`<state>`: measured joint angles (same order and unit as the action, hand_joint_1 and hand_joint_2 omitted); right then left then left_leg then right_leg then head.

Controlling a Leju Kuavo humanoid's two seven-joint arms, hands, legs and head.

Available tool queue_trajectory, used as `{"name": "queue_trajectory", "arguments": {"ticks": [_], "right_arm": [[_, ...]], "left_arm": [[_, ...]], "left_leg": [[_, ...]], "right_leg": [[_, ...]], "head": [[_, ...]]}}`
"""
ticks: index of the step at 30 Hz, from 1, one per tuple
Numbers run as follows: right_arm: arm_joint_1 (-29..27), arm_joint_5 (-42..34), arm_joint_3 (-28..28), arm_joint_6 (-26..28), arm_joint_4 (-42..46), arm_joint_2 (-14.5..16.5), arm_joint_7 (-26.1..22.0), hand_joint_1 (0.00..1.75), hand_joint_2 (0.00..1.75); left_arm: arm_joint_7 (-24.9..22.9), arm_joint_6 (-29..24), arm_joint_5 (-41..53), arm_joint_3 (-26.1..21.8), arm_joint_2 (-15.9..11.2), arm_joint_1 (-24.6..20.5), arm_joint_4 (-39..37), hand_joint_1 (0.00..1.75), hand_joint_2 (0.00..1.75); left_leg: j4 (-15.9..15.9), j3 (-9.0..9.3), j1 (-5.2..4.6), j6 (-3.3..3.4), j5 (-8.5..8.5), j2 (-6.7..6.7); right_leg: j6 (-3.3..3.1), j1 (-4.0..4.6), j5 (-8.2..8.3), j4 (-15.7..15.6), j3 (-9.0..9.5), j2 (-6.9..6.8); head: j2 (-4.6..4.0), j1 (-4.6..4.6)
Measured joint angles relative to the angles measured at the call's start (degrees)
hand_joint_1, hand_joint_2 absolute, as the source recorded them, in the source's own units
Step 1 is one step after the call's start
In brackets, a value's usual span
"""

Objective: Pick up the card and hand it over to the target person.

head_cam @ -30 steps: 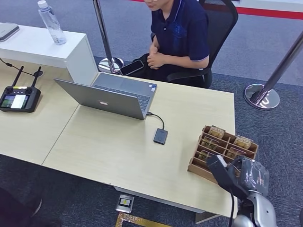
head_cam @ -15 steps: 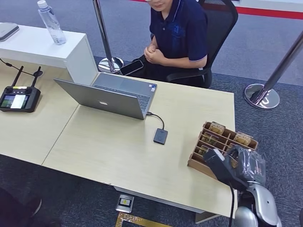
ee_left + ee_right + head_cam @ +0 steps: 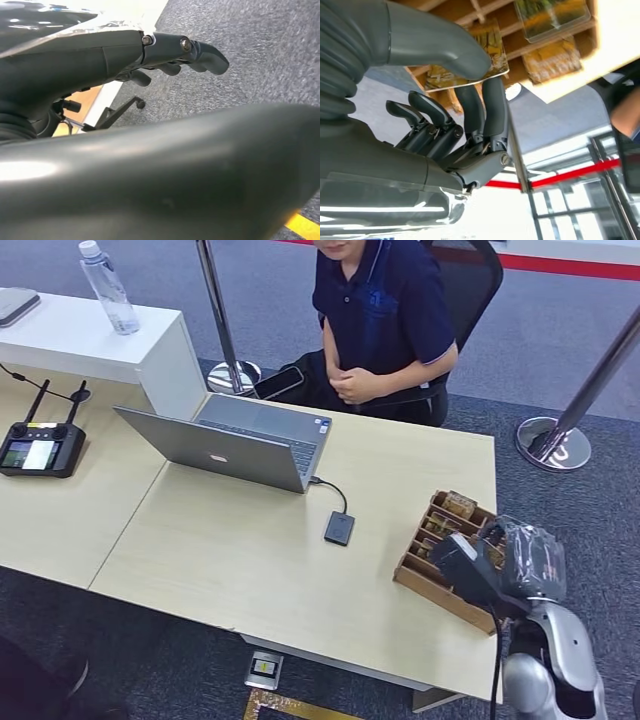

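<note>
Fingers [image 3: 486, 107] and thumb of the right hand [image 3: 444, 125] pinch a card [image 3: 471, 70] by its edge, right over the wooden box [image 3: 445, 550] on the desk [image 3: 249, 560]. More cards sit in the box. Across the desk sits a person [image 3: 381, 315]. Left hand [image 3: 113, 55] fingers are loosely spread, holding nothing.

Your head cam sits high and looks forward and down across the desk [image 3: 249, 560], far enough back to catch the seated person [image 3: 381, 315] opposite. The right wrist cam rides close behind the right hand [image 3: 444, 115], view flipped over, staring past the fingers [image 3: 486, 107] into the wooden tray [image 3: 561, 42] just beyond them. Head cam shares that tray [image 3: 423, 580] and right hand [image 3: 483, 575]. The left wrist cam hugs the left hand [image 3: 113, 55], facing carpet [image 3: 264, 55] beyond the fingertips.
</note>
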<state>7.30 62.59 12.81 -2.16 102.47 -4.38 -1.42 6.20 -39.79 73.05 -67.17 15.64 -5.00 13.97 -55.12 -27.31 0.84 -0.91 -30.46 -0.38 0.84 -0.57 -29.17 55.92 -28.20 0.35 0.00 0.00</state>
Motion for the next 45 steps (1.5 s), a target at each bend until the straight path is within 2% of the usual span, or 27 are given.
{"name": "queue_trajectory", "arguments": {"ticks": [9,14,18,23,27,31,45], "right_arm": [[3.56,-2.38,1.68,-0.31,0.63,0.17,-1.29,1.75,1.75],[10.88,-5.22,6.23,-1.59,-4.87,3.17,-2.06,1.75,1.75],[13.23,-5.72,8.11,-1.91,-7.33,3.97,-1.73,1.75,1.75],[22.45,-3.98,14.28,0.04,-21.52,8.31,1.09,1.75,1.75],[27.23,-1.06,17.45,2.83,-31.57,11.68,3.51,1.75,1.75],[27.86,-0.26,18.49,3.52,-35.19,12.56,4.31,1.75,1.75],[25.45,4.22,19.21,7.38,-36.42,10.33,6.44,1.75,1.75]], "left_arm": [[0.19,0.4,0.43,0.43,-0.26,-0.05,-0.11,0.0,0.0],[0.7,0.9,1.34,1.32,-0.68,-0.13,-0.39,0.0,0.0],[0.87,1.06,1.72,1.65,-0.87,-0.18,-0.46,0.0,0.0],[0.76,1.6,2.08,2.66,-1.27,-0.3,-0.62,0.0,0.0],[-0.19,1.72,2.15,3.02,-1.25,-0.32,-0.88,0.0,0.0],[-0.78,1.99,2.66,3.34,-1.34,-0.21,-1.02,0.0,0.0],[-0.02,2.87,4.06,4.45,-2.22,-0.02,-1.19,0.0,0.0]], "left_leg": [[0.0,-0.04,0.0,0.0,0.0,0.04],[0.0,-0.06,-0.01,-0.01,0.01,0.25],[0.04,0.0,0.01,-0.02,0.01,0.14],[0.06,-0.01,0.01,-0.01,0.01,0.42],[0.07,-0.02,0.02,-0.03,0.04,0.41],[0.08,-0.03,0.05,-0.03,0.05,0.25],[0.07,-0.18,0.07,-0.01,0.07,-0.04]], "right_leg": [[-0.01,0.0,0.01,0.01,-0.06,0.04],[-0.02,-0.01,0.07,0.05,-0.16,0.25],[-0.03,0.01,0.04,0.0,-0.04,0.14],[-0.03,0.02,0.1,0.03,-0.13,0.41],[-0.05,0.03,0.12,0.04,-0.15,0.39],[-0.04,0.05,0.08,0.01,-0.09,0.23],[-0.03,0.07,0.04,-0.07,-0.11,-0.05]], "head": [[0.0,0.0],[0.0,0.0],[0.0,0.0],[0.0,0.0],[0.0,0.0],[0.0,0.0],[0.0,0.0]]}}
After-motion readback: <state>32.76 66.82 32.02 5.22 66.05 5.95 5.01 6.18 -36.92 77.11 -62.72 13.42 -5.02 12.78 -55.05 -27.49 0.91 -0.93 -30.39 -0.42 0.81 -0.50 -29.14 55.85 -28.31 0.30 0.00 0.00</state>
